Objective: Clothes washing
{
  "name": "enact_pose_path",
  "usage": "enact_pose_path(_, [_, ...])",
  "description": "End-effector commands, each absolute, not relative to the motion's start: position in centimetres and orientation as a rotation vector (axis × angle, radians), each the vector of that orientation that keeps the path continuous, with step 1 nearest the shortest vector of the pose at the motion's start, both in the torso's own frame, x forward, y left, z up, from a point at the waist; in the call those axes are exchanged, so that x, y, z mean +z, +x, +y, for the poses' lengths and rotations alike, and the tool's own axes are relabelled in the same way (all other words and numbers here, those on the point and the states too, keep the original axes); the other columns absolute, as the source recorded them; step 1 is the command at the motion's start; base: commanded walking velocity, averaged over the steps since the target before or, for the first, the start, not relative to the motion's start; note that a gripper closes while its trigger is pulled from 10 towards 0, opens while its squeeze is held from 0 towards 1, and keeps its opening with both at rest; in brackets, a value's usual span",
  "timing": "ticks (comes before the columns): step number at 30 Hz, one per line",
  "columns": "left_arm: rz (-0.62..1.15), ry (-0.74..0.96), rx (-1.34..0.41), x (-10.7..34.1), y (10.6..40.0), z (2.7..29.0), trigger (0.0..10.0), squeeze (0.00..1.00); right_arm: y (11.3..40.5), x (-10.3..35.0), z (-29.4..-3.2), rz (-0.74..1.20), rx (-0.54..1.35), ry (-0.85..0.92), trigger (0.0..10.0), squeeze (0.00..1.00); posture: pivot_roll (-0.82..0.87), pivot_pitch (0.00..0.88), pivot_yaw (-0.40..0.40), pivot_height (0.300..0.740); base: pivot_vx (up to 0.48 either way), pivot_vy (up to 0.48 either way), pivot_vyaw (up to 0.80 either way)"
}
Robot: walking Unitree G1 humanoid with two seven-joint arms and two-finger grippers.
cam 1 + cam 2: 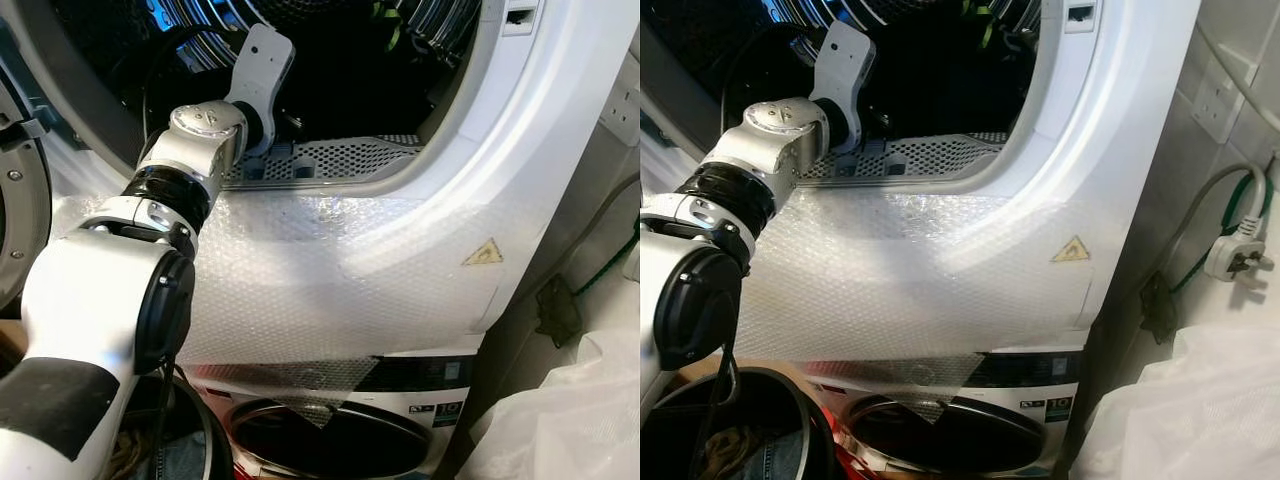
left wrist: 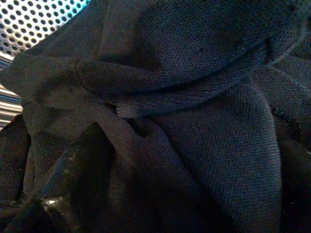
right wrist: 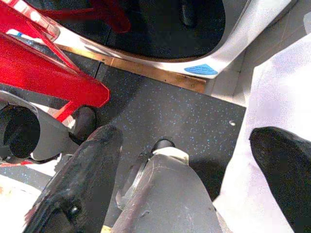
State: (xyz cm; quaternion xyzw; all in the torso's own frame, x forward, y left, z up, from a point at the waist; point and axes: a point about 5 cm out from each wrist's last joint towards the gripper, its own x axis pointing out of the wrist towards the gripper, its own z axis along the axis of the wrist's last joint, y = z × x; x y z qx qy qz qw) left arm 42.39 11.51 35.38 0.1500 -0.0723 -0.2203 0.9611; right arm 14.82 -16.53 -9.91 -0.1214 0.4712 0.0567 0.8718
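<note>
Left wrist view: left gripper [image 2: 73,194] deep in the drum [image 1: 330,60], one finger against dark garment [image 2: 194,121]; grip undeterminable. Right gripper [image 3: 194,170] idle, fingers apart, empty. Loading looks underway, wash not started.

Wall [image 1: 1230,60]: pale, standing at the right, carrying a white socket plate [image 1: 1212,103] high up. White plug [image 1: 1234,258] with grey and green cable hanging loose just beside the wall, below the plate. White plastic sheeting [image 1: 1180,410] bunching at the near right. Floor [image 3: 160,111]: dark, speckled with light flecks, running up to a brass-coloured threshold strip [image 3: 146,73]. Daylight falling brightest on the right-hand wall and sheeting.
</note>
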Motion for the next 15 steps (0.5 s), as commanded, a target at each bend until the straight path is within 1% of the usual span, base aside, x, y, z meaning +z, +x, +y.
enact_pose_path(1, [-0.034, 0.32, -0.438, 32.5, 42.7, 11.7, 10.0, 0.0, 14.3, -10.1, -16.2, 1.008, 0.128, -0.243, 10.0, 0.0, -0.13, 0.0, 0.104, 0.74, 0.0, 0.0, 0.0])
enact_pose_path(5, [-0.084, 0.258, -0.393, 33.7, 42.7, 12.0, 10.0, 0.0, 14.7, -10.0, -16.4, 1.004, 0.146, -0.262, 10.0, 0.0, -0.11, 0.0, 0.085, 0.74, 0.0, 0.0, 0.0])
enact_pose_path(8, [-0.101, 0.253, -0.388, 34.3, 42.7, 12.2, 10.0, 0.0, 15.1, -9.9, -16.3, 0.998, 0.147, -0.262, 10.0, 0.0, -0.11, 0.0, 0.08, 0.74, 0.0, 0.0, 0.0])
enact_pose_path(9, [-0.115, 0.224, -0.399, 34.9, 42.6, 12.1, 10.0, 0.0, 15.4, -9.8, -16.3, 0.989, 0.143, -0.259, 10.0, 0.0, -0.11, 0.0, 0.078, 0.74, 0.0, 0.0, 0.0])
enact_pose_path(10, [-0.122, 0.228, -0.452, 35.3, 42.4, 11.8, 10.0, 0.0, 15.6, -9.7, -16.3, 0.984, 0.144, -0.258, 10.0, 0.0, -0.1, 0.0, 0.078, 0.74, 0.0, 0.0, 0.0])
enact_pose_path(11, [-0.122, 0.228, -0.452, 35.3, 42.4, 11.8, 10.0, 0.0, 15.6, -9.7, -16.3, 0.984, 0.144, -0.258, 10.0, 0.0, -0.1, 0.0, 0.078, 0.74, 0.0, 0.0, 0.0])
enact_pose_path(15, [-0.121, 0.298, -0.56, 35.6, 42.1, 11.4, 10.0, 0.0, 15.8, -9.6, -16.1, 0.978, 0.138, -0.248, 10.0, 0.0, -0.1, 0.0, 0.082, 0.74, 0.0, 0.0, 0.0])
